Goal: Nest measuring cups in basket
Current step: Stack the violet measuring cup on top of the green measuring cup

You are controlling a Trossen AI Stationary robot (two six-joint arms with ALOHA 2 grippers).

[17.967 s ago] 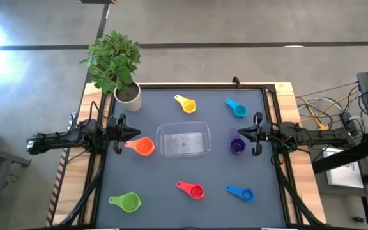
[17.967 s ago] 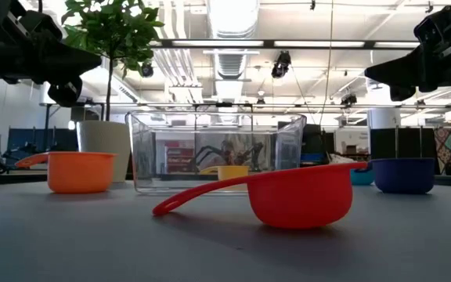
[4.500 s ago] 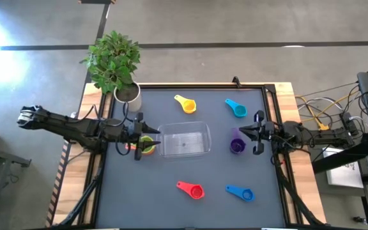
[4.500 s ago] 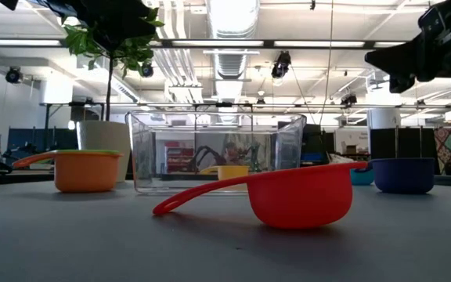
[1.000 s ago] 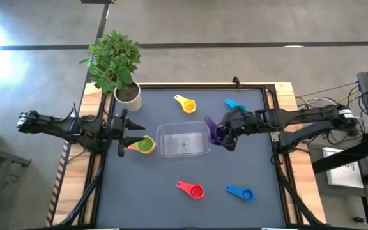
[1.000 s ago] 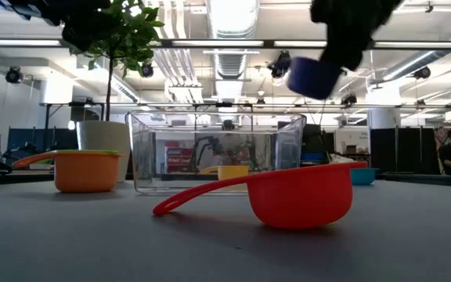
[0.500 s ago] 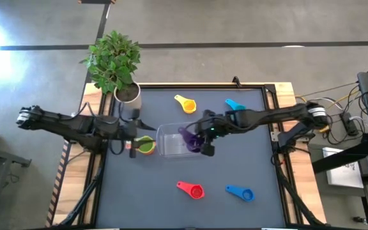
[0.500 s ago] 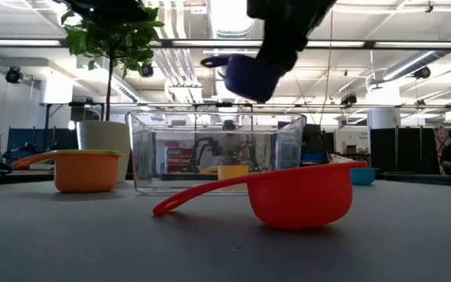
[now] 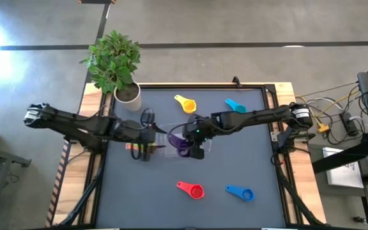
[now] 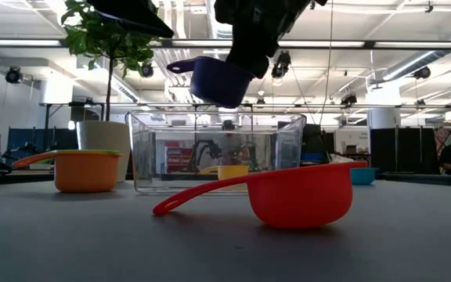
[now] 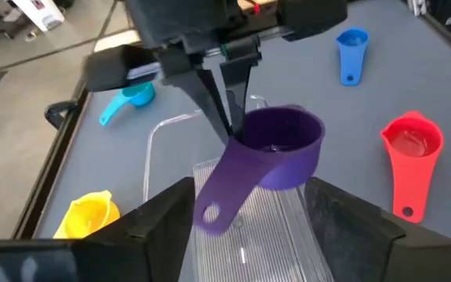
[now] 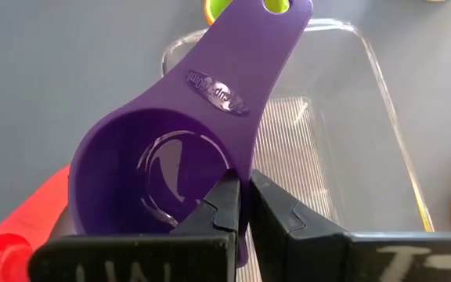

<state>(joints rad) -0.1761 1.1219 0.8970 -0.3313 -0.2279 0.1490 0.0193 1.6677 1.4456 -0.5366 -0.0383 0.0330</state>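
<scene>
Purple measuring cup (image 9: pixel 181 144) hangs in my right gripper (image 12: pixel 243 205), whose jaws are clamped together on the cup's rim, near where the handle starts. Directly under the jaws is the clear basket (image 9: pixel 168 149), and from the low view the cup (image 10: pixel 219 81) is above the basket's top edge (image 10: pixel 214 116), apart from it, not yet inside. The handle points away from the jaws toward my left gripper (image 9: pixel 147 137), which hovers just beside the basket's far end from the right arm. I see the left jaws standing apart in the left wrist view, with nothing between them; the purple cup is ahead of them, not touching. Below the left jaws, on the counter (image 9: pixel 248 153), I believe the orange cup (image 10: pixel 77 170) stands with the green cup (image 10: pixel 92 152) nested in it, just beside the basket. Red cup (image 9: pixel 193 190) and blue cup (image 9: pixel 241 192) lie on the counter well apart from both jaws, and the yellow cup (image 9: pixel 186 103) and light blue cup (image 9: pixel 235 106) lie on the other side of the right arm. I judge the step in hand is passing the purple cup from my right gripper to my left gripper, early in the task, since the basket looks empty. Next I should hold the cup up in the right jaws while the left jaws move in and close on its handle, then part the right jaws.
</scene>
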